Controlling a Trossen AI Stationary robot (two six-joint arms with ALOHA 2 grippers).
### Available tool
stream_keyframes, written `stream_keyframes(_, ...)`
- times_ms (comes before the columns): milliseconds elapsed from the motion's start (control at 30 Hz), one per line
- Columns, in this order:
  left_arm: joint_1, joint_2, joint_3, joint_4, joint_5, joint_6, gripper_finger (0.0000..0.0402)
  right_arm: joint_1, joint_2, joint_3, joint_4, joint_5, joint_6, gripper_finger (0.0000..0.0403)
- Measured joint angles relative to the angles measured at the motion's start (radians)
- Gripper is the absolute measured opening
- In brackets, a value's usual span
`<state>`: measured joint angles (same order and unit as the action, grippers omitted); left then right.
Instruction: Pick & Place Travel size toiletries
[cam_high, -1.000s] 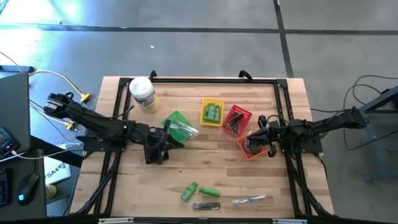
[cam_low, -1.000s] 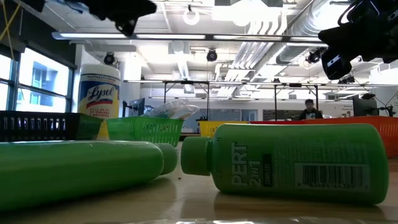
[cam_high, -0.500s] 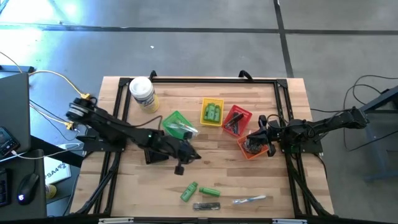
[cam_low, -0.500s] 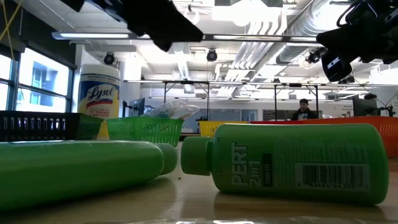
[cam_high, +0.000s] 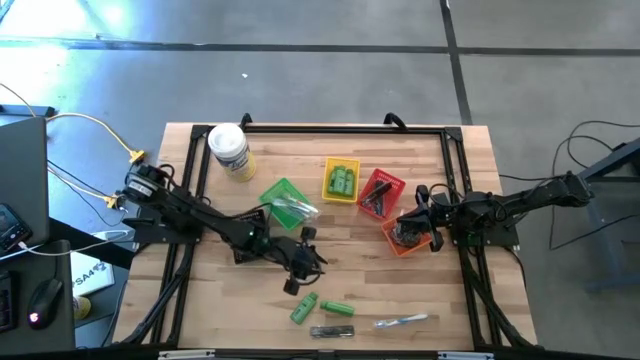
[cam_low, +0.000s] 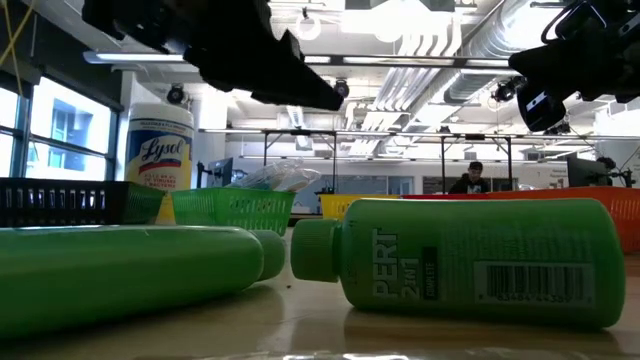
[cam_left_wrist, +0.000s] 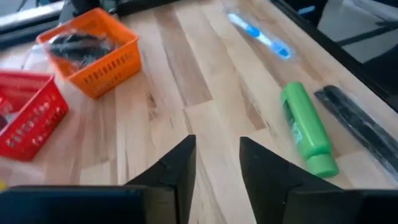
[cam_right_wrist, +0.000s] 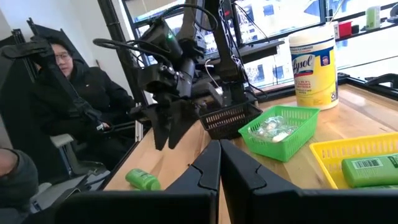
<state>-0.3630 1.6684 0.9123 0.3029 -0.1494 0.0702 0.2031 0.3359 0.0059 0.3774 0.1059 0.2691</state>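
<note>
Two small green bottles (cam_high: 304, 308) (cam_high: 337, 308) lie on their sides near the table's front edge. Beside them lie a dark wrapped comb (cam_high: 331, 331) and a clear-wrapped toothbrush (cam_high: 400, 321). My left gripper (cam_high: 303, 267) hangs open above the wood just behind the bottles. In its wrist view (cam_left_wrist: 214, 167) one green bottle (cam_left_wrist: 305, 127) lies ahead of the fingers, with nothing between them. My right gripper (cam_high: 420, 215) waits shut at the orange basket (cam_high: 408, 240), which holds dark items.
Green (cam_high: 285, 200), yellow (cam_high: 341, 180) and red (cam_high: 380, 193) mesh baskets stand mid-table with small items inside. A white-lidded wipes jar (cam_high: 230, 150) stands at the far left. A black frame rims the table. A person (cam_right_wrist: 81, 93) sits beyond the left side.
My left gripper has swung out from the table's left middle toward the near edge and the green bottles, sinking and tipping downward. The right arm and all the items have stayed in place.
</note>
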Motion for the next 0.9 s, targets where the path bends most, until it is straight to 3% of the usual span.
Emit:
stream_keyframes(500,-0.004,0.014,0.015,0.054,0.012,-0.135,0.0146,0.0,0.0,0.0,0.0,-0.008,-0.002,0.0003)
stream_keyframes(800,-0.015,0.044,0.252,-0.349,0.036,-0.233,0.0177,0.0,0.0,0.0,0.002,-0.01,-0.004,0.0003)
stream_keyframes(900,-0.021,0.079,0.317,-0.402,0.081,-0.232,0.0199,0.0,0.0,0.0,0.001,-0.026,-0.004,0.0003)
